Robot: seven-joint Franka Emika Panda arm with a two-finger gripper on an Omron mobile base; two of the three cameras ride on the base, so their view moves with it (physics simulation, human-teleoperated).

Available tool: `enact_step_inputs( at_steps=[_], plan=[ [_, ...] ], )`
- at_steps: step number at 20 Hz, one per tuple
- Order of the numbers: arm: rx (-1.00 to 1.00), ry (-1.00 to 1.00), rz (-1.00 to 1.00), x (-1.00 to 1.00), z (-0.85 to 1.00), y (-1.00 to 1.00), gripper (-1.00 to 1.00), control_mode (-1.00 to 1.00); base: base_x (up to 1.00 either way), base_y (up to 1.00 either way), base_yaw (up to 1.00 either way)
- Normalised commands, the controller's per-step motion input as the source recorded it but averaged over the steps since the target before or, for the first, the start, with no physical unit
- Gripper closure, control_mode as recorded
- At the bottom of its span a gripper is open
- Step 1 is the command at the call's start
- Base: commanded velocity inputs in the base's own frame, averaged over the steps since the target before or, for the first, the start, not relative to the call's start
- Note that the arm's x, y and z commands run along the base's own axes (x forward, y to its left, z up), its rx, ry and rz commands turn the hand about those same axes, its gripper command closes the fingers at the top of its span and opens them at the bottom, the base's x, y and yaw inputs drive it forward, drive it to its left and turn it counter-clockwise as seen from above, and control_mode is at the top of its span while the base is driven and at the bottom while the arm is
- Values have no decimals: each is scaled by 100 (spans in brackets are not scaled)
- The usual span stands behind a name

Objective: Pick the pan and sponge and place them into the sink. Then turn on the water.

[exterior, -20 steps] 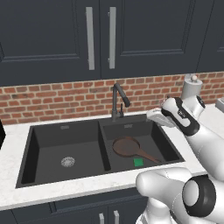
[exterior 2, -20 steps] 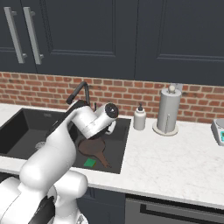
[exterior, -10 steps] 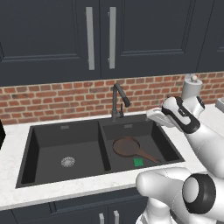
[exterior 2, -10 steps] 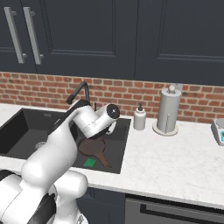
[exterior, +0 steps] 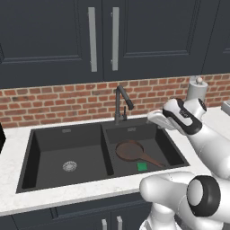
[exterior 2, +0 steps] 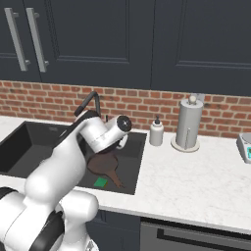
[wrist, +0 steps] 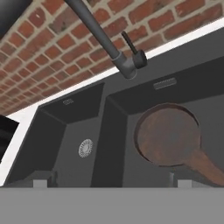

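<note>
Pan: the pan (exterior: 130,150) lies flat in the right basin, centre of the left base view, handle running toward the lower right. Looks like it's sitting where the task wants it.

Sponge: the sponge (exterior: 142,166) is green side up on the basin floor just beside the handle, near the front wall. Also looks done.

Sink: the sink (exterior: 67,134) has its left basin holding nothing but the silver drain (exterior: 69,166); both items ended up on the right side, under the tap.

Water: no blue stream from the spout, so turning it on is probably the step left.

Faucet: the faucet (wrist: 103,39) stands on the back rim between the basins, upper middle of the hand view, with its small lever (wrist: 129,43) sticking up beside the base.

Gripper: the gripper (exterior: 155,119) hangs over the right basin, right of centre, and carries nothing. Its tips barely poke up at the bottom of the hand view, but they're well apart, so it's open. The camera aims at the divider between the basins, below the lever, which fits a reach for it.

Around: the soap bottle (exterior 2: 156,132) and paper towel roll (exterior 2: 188,122) stand on the counter at right, well out of the way.
</note>
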Motion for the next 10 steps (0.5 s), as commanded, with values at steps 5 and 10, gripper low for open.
enact_step_inputs(
  at_steps=[5, 10],
  plan=[
    [3, 0, 0, 17, 0, 4, -100, -100, 0, 0, 0],
    [6, 0, 0, 19, 0, 3, -100, -100, 0, 0, 0]
  ],
)
